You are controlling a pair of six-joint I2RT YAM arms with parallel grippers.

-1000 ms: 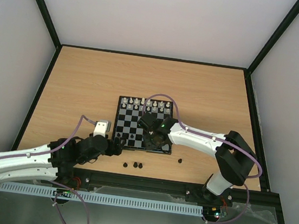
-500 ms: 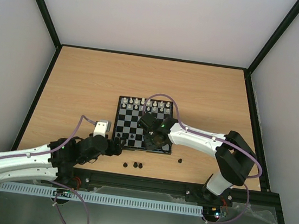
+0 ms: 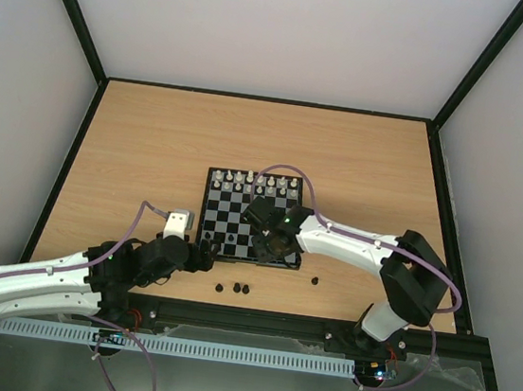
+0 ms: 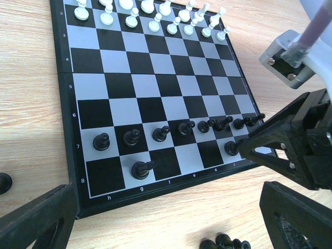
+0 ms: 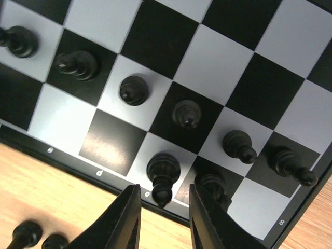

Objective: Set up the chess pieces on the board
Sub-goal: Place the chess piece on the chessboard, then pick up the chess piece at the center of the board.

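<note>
The board (image 3: 225,220) lies mid-table, with white chess pieces (image 3: 254,179) lined along its far rows. Black pawns (image 4: 160,133) fill the second near row, and a black knight (image 4: 140,168) stands on the near row. My right gripper (image 5: 164,193) hovers low at the board's near edge. Its jaws are slightly apart around an upright black piece (image 5: 163,171) on a white edge square, with a gap on each side. My left gripper (image 4: 166,218) is wide open and empty, just off the board's near-left corner. Its fingers (image 4: 36,218) frame the view.
Loose black pieces (image 3: 235,289) stand on the wood in front of the board, with a single one (image 3: 316,280) to the right. Another (image 4: 4,181) sits near my left finger. The right arm (image 3: 351,245) reaches over the board's near-right corner.
The right jaws have parted a little, letting go of the black piece on the near-edge square. The left arm has not moved.
</note>
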